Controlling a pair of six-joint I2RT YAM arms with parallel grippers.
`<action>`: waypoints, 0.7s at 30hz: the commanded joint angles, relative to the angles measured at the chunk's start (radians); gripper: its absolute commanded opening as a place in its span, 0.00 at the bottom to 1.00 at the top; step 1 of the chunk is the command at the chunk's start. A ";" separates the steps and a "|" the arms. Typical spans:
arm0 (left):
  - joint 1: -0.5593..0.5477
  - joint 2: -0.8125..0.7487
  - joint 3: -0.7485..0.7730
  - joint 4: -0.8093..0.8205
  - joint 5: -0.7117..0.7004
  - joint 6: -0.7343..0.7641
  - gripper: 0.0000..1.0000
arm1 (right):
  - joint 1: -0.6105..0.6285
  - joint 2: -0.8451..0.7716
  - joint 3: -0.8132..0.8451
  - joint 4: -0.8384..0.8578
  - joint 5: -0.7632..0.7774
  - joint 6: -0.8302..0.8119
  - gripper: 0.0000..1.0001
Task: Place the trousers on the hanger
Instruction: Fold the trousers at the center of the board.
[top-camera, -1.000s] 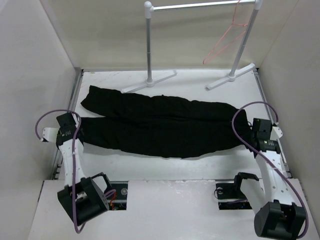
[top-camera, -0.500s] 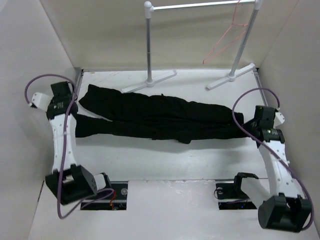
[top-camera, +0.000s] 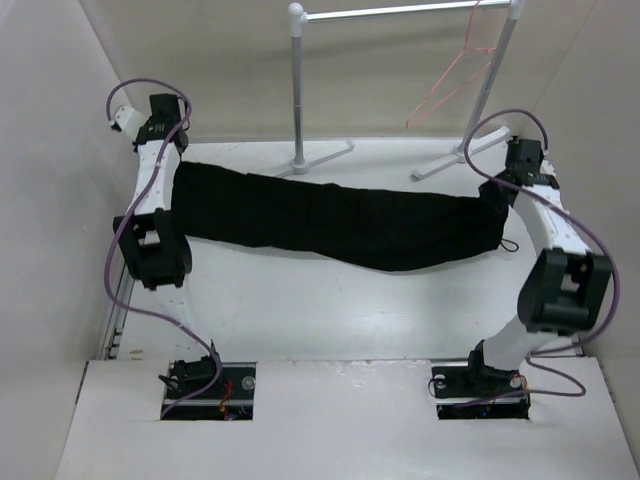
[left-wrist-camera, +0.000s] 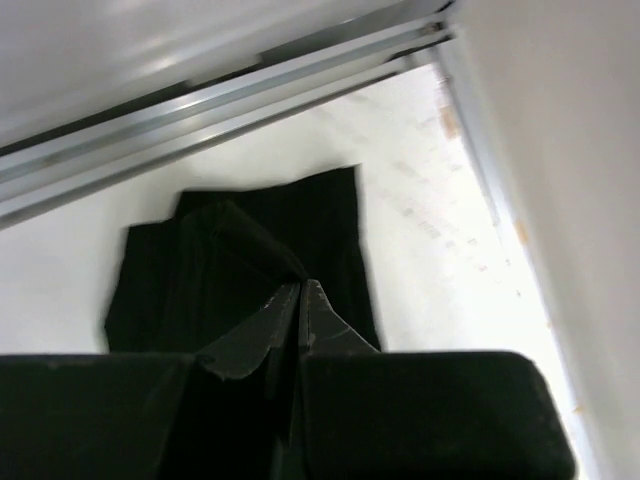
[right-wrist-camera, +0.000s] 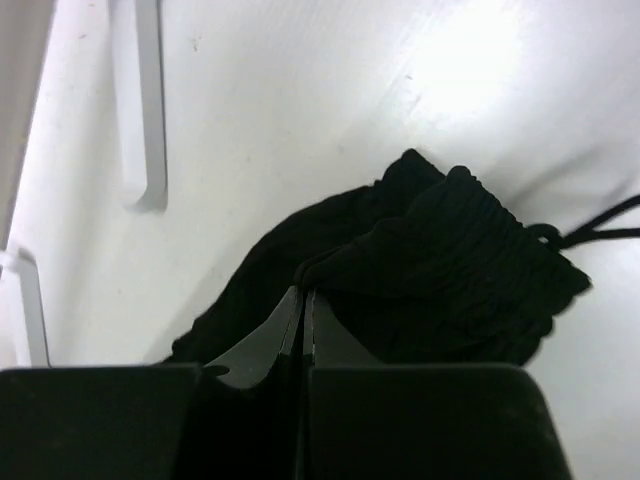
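A second ago the trousers (top-camera: 340, 220) lay flat on the table (top-camera: 300, 310), both legs spread side by side, with my arms low at either end. Now both arms are raised and further back, and the near leg is folded over the far one, the trousers still lying mostly on the table.

The left gripper (left-wrist-camera: 302, 292) is pinched shut on a fold at one end. The right gripper (right-wrist-camera: 302, 297) is clamped the same way on the gathered waistband, its drawstring trailing loose. Both holds look sound from the wrist views.

The hanger (top-camera: 455, 80) hangs untouched on the rack (top-camera: 297, 90), at its right end, well apart from the cloth. I judge the fold done. Letting go of the cloth comes next.
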 joint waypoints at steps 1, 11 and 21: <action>-0.009 0.131 0.195 0.018 -0.045 0.046 0.00 | -0.016 0.155 0.150 0.045 -0.018 -0.007 0.01; -0.013 0.210 0.253 0.127 0.086 0.126 0.55 | -0.010 0.276 0.310 0.077 -0.060 -0.002 0.65; -0.007 -0.352 -0.686 0.324 0.246 -0.052 0.59 | 0.082 -0.218 -0.302 0.223 -0.091 0.090 0.09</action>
